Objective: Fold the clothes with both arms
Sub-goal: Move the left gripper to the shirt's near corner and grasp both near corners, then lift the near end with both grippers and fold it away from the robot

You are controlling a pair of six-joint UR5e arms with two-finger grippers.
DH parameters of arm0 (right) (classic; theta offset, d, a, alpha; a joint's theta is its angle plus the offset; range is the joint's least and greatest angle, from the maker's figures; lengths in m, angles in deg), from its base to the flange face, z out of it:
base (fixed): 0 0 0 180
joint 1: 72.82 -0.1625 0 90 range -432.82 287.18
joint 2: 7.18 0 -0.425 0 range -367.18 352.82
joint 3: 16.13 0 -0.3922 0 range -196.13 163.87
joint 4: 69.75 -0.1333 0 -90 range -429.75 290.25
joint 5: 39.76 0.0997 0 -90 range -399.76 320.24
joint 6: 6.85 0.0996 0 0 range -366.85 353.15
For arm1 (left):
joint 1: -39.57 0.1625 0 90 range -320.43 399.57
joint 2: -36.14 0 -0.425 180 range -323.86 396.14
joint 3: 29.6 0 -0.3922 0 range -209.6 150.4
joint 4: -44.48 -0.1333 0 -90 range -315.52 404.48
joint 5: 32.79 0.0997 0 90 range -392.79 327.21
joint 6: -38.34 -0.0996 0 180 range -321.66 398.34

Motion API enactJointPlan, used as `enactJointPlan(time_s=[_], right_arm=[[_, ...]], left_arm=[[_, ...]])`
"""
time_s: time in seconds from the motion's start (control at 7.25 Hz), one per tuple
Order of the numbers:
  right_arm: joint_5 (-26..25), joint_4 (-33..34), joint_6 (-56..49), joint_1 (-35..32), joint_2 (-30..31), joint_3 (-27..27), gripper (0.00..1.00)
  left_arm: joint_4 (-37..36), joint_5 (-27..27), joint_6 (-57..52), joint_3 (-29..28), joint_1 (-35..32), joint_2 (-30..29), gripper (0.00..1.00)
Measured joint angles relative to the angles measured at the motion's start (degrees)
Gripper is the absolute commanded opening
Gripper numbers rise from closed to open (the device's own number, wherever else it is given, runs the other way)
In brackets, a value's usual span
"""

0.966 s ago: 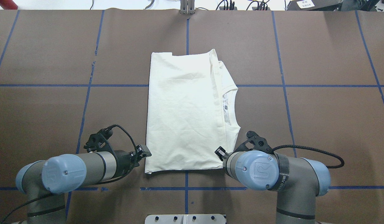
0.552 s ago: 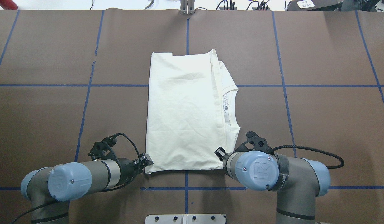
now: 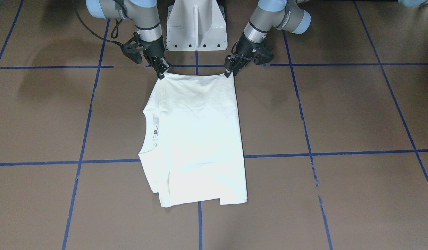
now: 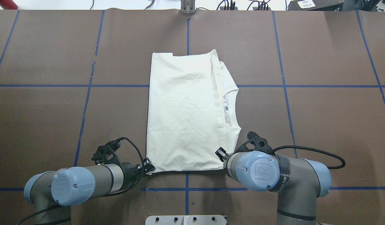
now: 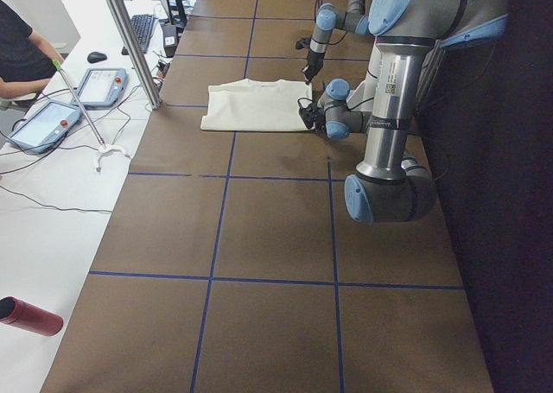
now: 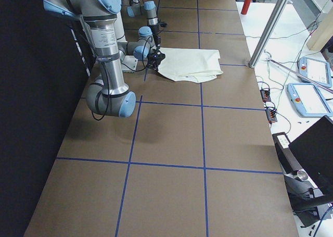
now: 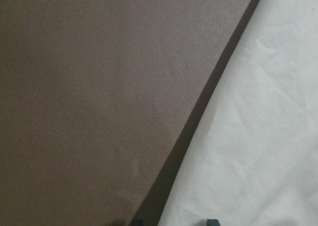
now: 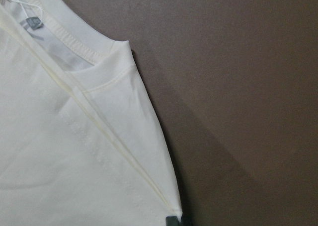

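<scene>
My right gripper [image 4: 220,153] looks clenched on the T-shirt [image 4: 183,115] at its 5 o'clock corner. The left gripper [image 4: 147,167] sits spread around the 7 o'clock corner. The shirt's flat mid-table [image 4: 55,125], collar [image 4: 234,106] at 3. I'd pinch left fully, then lift both evenly toward 12.

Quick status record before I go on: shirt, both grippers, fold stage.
shirt: cream T-shirt, folded to a rectangle, flat on table
collar: collar exposed on robot's right side
left gripper: left gripper at near left corner, jaws open astride the edge
right gripper: right gripper at near right corner, jaws shut on the cloth
next: probably left closes, then both lift
</scene>
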Motion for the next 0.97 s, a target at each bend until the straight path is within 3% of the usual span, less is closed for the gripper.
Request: enactJointPlan(time_s=[0.55,0.97], right_arm=[[-0.1,0.0,0.1,0.3,0.0,-0.3,0.0],[-2.2,0.3,0.5,6.9,1.0,-5.3,0.0]], left_arm=[[0.0,0.0,1.7,1.2,-0.1,0.3,0.0],[-3.0,1.6,5.5,13.0,3.6,6.8,0.0]])
